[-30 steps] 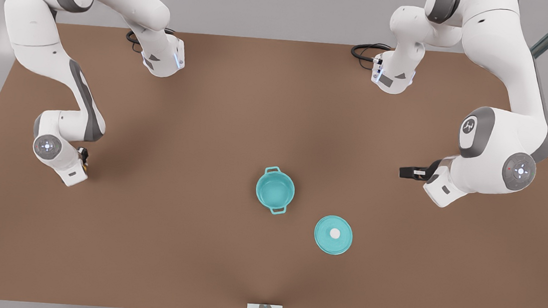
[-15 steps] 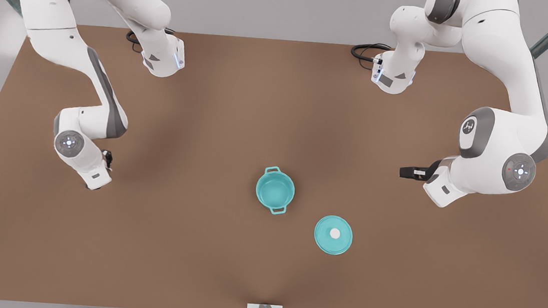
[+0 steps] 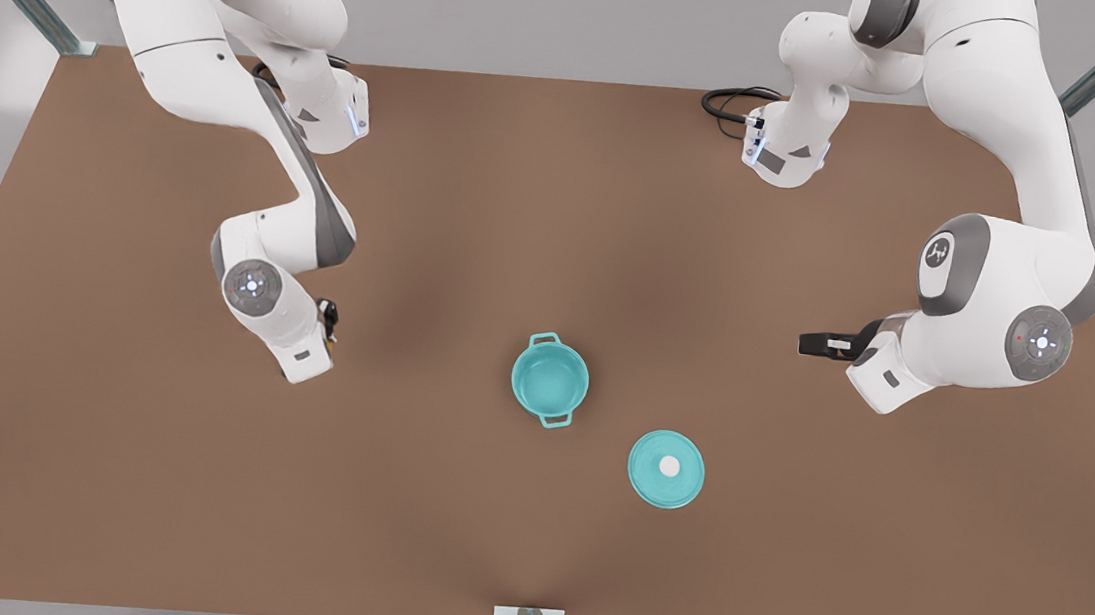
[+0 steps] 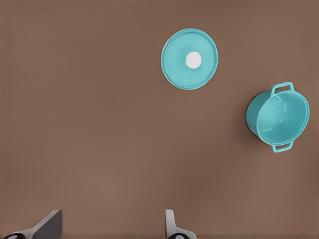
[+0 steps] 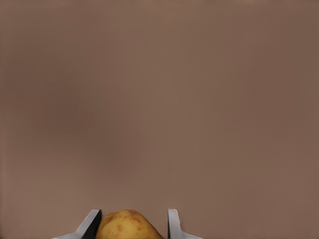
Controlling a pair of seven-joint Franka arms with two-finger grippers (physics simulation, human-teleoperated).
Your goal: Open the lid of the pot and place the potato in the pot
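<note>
- Plainly, in the front view the pot lid [image 3: 666, 469] is already off. It lies flat on the table [image 3: 478, 190], knob up, just beside the pot [image 3: 551, 380] and apart from it, toward the front view's right. The pot stands upright, open and empty, near the table's middle.
- The right gripper [image 3: 330, 319] is on the arm at the front view's left. It hangs over bare table, well apart from the pot, on the pot's side away from the lid.
- The left gripper [image 3: 810, 344] is on the arm at the front view's right, off to that side of the pot. That arm waits.
- In the left wrist view, the left gripper's fingers [image 4: 54, 221] are spread with nothing between them. Lid and pot lie beyond them, apart from each other.
- In the right wrist view, the potato [image 5: 127, 225] sits pinched between the two fingers [image 5: 172, 219], over plain brown table.
- I judge the step in hand to be carrying the potato to the pot. The next move calls for crossing until the potato hangs over the pot's mouth, then lowering and letting go.
- Nothing stands on the path. The risks are the pot's small opening and clipping its rim or loop handles.
</note>
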